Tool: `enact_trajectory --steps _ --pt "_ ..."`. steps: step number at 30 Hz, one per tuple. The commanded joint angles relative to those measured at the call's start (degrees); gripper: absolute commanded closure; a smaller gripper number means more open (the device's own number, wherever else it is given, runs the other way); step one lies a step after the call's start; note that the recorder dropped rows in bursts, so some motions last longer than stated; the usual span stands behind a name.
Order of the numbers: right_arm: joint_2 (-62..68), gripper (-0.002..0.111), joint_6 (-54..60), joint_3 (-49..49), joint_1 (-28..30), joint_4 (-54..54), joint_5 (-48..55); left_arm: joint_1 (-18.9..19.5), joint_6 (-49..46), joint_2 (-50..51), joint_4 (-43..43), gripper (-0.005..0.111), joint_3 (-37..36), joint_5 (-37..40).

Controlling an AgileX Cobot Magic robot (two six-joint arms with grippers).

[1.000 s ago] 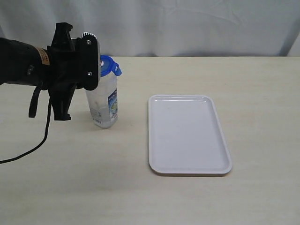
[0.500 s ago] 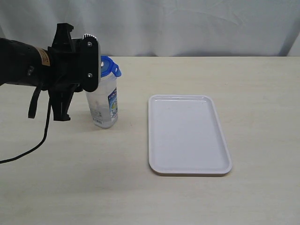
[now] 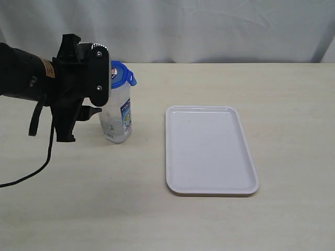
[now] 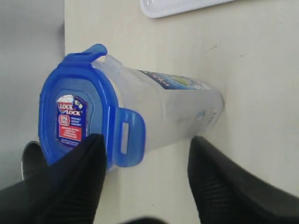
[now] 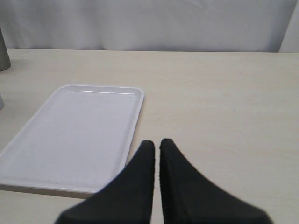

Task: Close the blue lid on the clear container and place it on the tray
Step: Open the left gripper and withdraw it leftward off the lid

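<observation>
The clear container (image 3: 118, 116) stands upright on the table left of the tray (image 3: 209, 151), with the blue lid (image 3: 120, 74) sitting on its mouth. In the left wrist view the lid (image 4: 70, 116) shows its red-and-white sticker, and two snap flaps stick outward from the container (image 4: 173, 107). My left gripper (image 3: 100, 94) hovers just left of the container, open (image 4: 148, 140), with nothing between its fingers; one fingertip (image 4: 91, 154) overlaps the lid's edge. My right gripper (image 5: 156, 142) is shut and empty, near the tray (image 5: 74, 135).
A grey steel cup (image 5: 3, 51) stands behind the container; its rim shows in the left wrist view (image 4: 29, 158). A white curtain hangs behind the table. The left arm's black cable trails over the table's left side (image 3: 31, 167).
My left gripper has opened and drawn slightly back to the left. The container still stands straight. The right gripper has not changed.
</observation>
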State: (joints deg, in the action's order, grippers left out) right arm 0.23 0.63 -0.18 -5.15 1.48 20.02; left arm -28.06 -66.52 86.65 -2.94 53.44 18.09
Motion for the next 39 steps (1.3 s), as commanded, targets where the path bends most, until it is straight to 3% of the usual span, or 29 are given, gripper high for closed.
enact_trajectory --steps 1,6,9,12,17,21,24,28,33,36,39 --pt "-0.23 0.104 -0.24 0.18 0.38 -0.43 -0.2 0.04 5.51 -4.62 0.59 0.048 -0.09 1.32" --pt "-0.23 0.104 -0.24 0.18 0.38 -0.43 -0.2 0.04 25.47 -10.6 0.59 0.049 -0.09 1.34" --pt "-0.23 0.104 -0.24 0.18 0.38 -0.43 -0.2 0.04 31.1 -12.41 0.59 0.049 -0.09 1.22" --pt "-0.23 0.104 -0.24 0.18 0.38 -0.43 -0.2 0.97 37.37 -12.71 0.59 0.059 0.64 1.08" --pt "-0.23 0.104 -0.24 0.18 0.38 -1.05 -0.2 6.8 53.94 -12.71 0.75 0.073 4.02 1.47" --pt "-0.23 0.104 -0.24 0.18 0.38 -1.05 -0.2 13.12 54.05 -12.2 5.37 0.089 4.07 4.19" --pt "-0.23 0.104 -0.24 0.18 0.38 -1.05 -0.2 16.15 50.4 -11.0 11.09 0.107 4.07 5.63" --pt "-0.23 0.104 -0.24 0.18 0.38 -1.02 -0.32 18.07 34.36 -8.53 28.41 0.107 4.07 7.62" --pt "-0.23 0.104 3.54 0.18 0.38 -1.02 -7.18 25.23 7.44 -2.61 61.59 0.107 6.18 19.03" --pt "-0.23 0.104 2.98 0.18 0.38 -0.4 -16.63 29.96 -3.57 -0.32 72.8 0.107 5.55 22.21" --pt "-0.23 0.104 2.62 0.18 0.38 3.78 -25.35 32.27 -18.34 1.22 81.39 0.107 2.94 25.16"
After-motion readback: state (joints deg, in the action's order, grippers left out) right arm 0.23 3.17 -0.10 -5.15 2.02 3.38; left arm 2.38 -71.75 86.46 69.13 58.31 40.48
